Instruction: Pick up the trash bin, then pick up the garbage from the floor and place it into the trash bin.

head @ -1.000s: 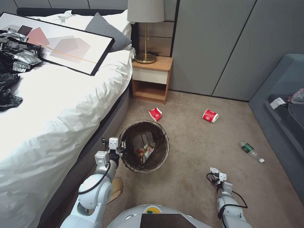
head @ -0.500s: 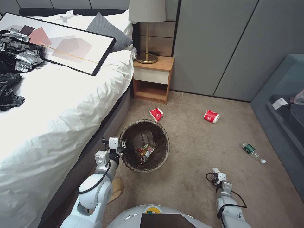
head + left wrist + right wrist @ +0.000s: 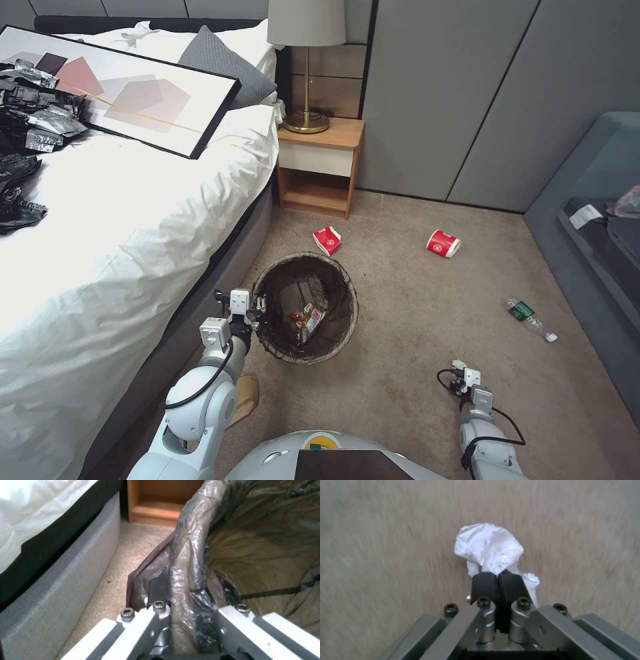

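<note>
The trash bin (image 3: 337, 337), round with a dark liner, stands on the carpet beside the bed with yellow wrappers (image 3: 305, 320) inside. My left gripper (image 3: 259, 313) is shut on its near-left rim; the left wrist view shows the fingers (image 3: 159, 587) clamping the liner-covered rim (image 3: 190, 542). My right gripper (image 3: 460, 372), low at the front right, is shut on a crumpled white tissue (image 3: 490, 550). A flattened red cup (image 3: 327, 240), a red cup (image 3: 443, 243) and a green-labelled bottle (image 3: 528, 317) lie on the floor farther off. A brown paper bag (image 3: 245, 398) pokes out beneath my left arm.
The bed (image 3: 120, 220) fills the left, carrying a framed picture (image 3: 133, 93) and black plastic bags (image 3: 27, 133). A wooden nightstand (image 3: 320, 167) with a lamp stands beyond the bin. A grey sofa (image 3: 593, 193) bounds the right, and open carpet lies between.
My right gripper has closed on the tissue. The left gripper and the bin have stayed put.
</note>
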### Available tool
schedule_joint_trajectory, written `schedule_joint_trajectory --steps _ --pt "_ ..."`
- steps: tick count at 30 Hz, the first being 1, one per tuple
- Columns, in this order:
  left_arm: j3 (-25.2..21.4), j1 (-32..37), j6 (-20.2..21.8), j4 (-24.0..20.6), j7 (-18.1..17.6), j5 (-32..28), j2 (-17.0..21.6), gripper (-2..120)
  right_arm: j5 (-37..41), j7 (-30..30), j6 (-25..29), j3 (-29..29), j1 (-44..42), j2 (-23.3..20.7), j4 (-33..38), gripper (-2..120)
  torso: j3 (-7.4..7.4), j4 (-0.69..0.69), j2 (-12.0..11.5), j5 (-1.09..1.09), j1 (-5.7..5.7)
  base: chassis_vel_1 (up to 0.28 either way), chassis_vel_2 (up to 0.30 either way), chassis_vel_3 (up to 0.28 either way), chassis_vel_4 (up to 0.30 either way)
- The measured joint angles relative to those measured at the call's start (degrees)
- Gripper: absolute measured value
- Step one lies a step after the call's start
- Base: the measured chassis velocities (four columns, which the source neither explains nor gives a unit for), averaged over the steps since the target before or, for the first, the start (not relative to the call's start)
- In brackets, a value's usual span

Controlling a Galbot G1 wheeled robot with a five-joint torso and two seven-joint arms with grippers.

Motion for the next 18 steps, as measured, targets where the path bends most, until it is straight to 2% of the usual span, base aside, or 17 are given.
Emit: schedule_joint_trajectory --steps 8,18 --pt "0.1 0.0 0.0 0.0 0.0 0.0 0.0 0 0.8 0.3 4.6 -0.9 -2.1 0.4 7.8 0 0.0 0.03 0.0 -0.01 0.0 0.0 0.0 0.0 0.0" --pt "0.2 -0.1 0.0 0.1 0.0 0.0 0.0 0 1.9 -0.7 10.4 -1.9 -3.8 0.9 14.3 0 -0.01 0.05 0.0 -0.01 0.0 0.0 0.0 0.0 0.0"
